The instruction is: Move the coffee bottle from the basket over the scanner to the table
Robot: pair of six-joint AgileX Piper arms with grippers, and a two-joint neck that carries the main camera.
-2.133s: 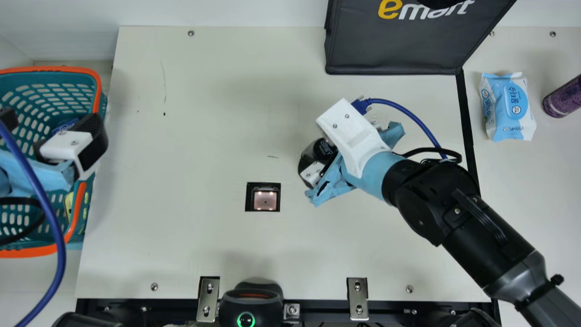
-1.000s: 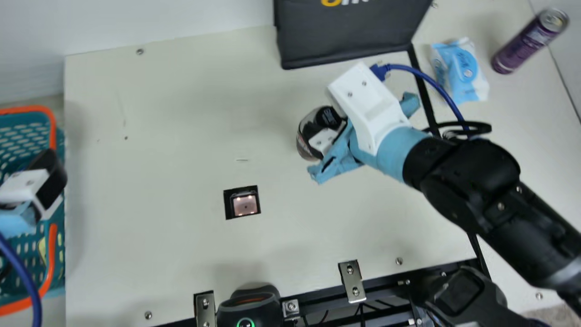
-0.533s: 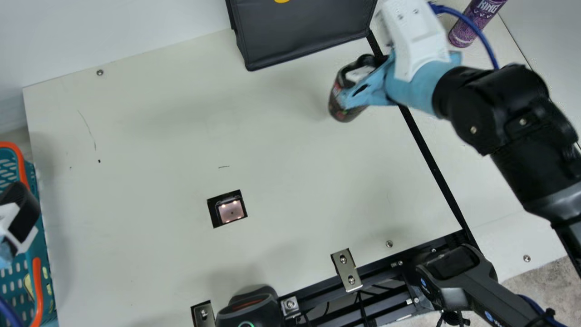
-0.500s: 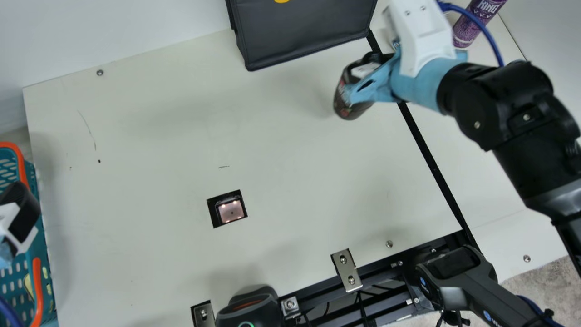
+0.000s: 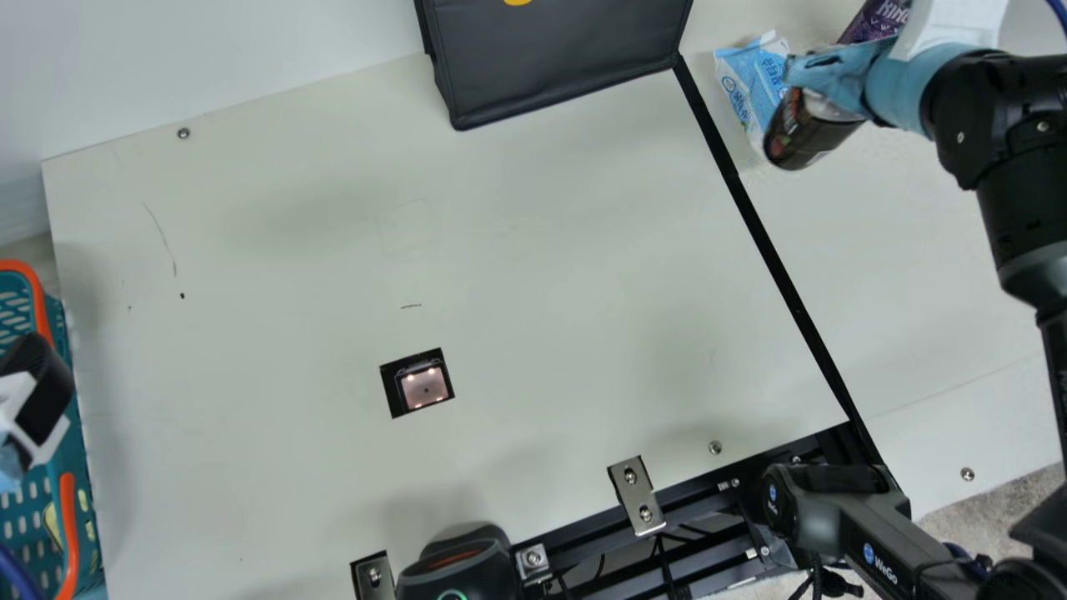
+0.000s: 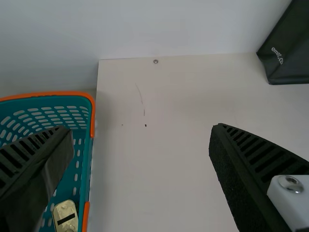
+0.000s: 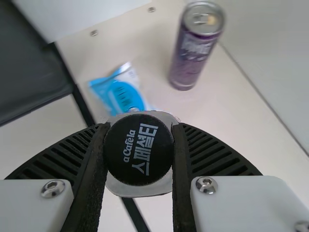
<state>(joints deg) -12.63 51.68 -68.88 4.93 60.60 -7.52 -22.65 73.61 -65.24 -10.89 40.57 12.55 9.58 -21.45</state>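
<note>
At the upper right of the main view my right gripper (image 5: 829, 83) is shut on the dark coffee bottle (image 5: 804, 133), which hangs tilted beside the wipes pack. In the right wrist view the bottle's black cap (image 7: 139, 149) sits between both ribbed fingers of the right gripper (image 7: 139, 152). My left gripper (image 5: 33, 387) is at the main view's left edge over the teal basket (image 5: 71, 492). The left wrist view has the left gripper (image 6: 142, 169) open with nothing between its fingers, the basket (image 6: 84, 164) partly behind one finger. The scanner (image 5: 423, 387) lies in the table near the middle.
The blue-white wipes pack (image 5: 750, 79) and a purple can (image 5: 875, 21) stand close to the right gripper. A black bag (image 5: 558, 58) stands at the back. Near the front edge are a black device (image 5: 458, 567) and a grey-black arm part (image 5: 834, 508).
The camera has turned toward the right. My right gripper has carried the bottle rightward, away from the scanner, across the black strip to the wipes' side. The left arm looks still.
</note>
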